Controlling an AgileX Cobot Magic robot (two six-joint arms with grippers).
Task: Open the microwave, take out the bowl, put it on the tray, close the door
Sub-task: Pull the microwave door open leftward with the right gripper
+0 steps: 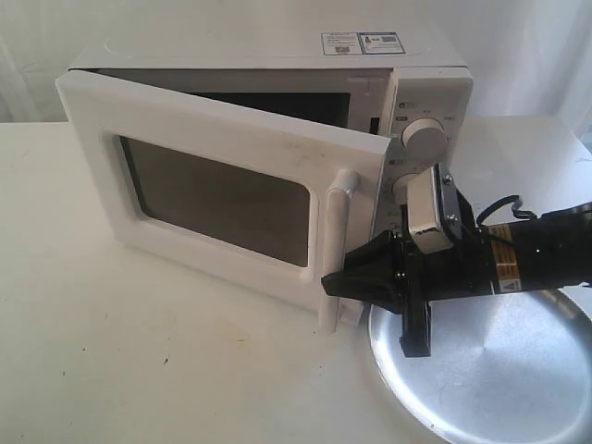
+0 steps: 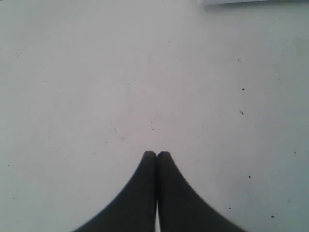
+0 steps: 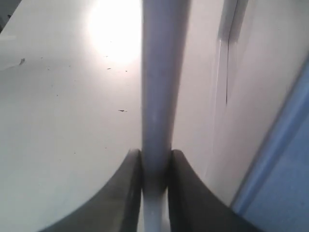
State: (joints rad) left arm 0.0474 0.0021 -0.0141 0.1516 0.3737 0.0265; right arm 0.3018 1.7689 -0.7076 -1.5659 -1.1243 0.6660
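Observation:
The white microwave (image 1: 421, 88) stands at the back of the table with its door (image 1: 217, 176) swung partly open toward the front. My right gripper (image 1: 335, 280) is shut on the door's vertical white bar handle (image 1: 335, 240); in the right wrist view the handle (image 3: 157, 87) runs between the two black fingers (image 3: 126, 193). The silver tray (image 1: 504, 370) lies on the table at the front right, under the right arm. The bowl is hidden. My left gripper (image 2: 156, 154) is shut on nothing, above bare white table; it does not show in the exterior view.
The white tabletop (image 1: 139, 361) stretches in front of and left of the microwave. Two round dials (image 1: 424, 135) sit on the microwave's right panel. A white edge (image 2: 231, 2) shows at the border of the left wrist view.

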